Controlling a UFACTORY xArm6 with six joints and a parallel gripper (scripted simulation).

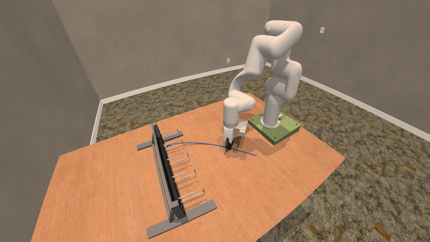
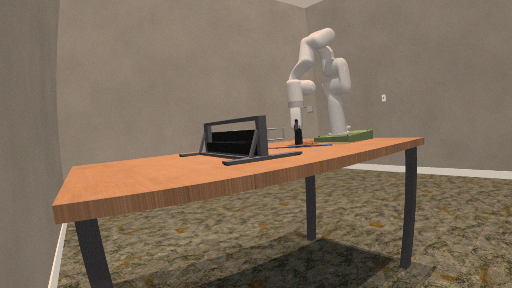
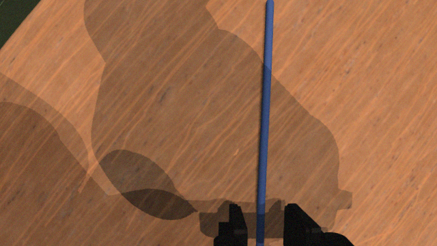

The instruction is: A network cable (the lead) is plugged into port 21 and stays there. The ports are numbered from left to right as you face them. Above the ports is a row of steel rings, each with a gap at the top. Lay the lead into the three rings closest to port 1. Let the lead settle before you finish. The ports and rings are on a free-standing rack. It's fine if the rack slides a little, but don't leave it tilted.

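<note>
The blue lead (image 1: 204, 145) runs from the far end of the dark rack (image 1: 168, 168) across the table to its free end near the arm's base. Steel rings (image 1: 183, 174) stick out along the rack's front, and none holds the lead. My gripper (image 1: 229, 146) is low at the table and straddles the lead near its free end. In the wrist view the lead (image 3: 264, 119) passes between the two black fingers with a gap on each side. The gripper is open. From the side, the gripper (image 2: 298, 137) stands upright just past the rack (image 2: 234, 139).
The arm's green base plate (image 1: 274, 126) sits on the table right behind the gripper. The rack stands level on two flat grey feet (image 1: 181, 218). The table edge is to the right of the lead's free end.
</note>
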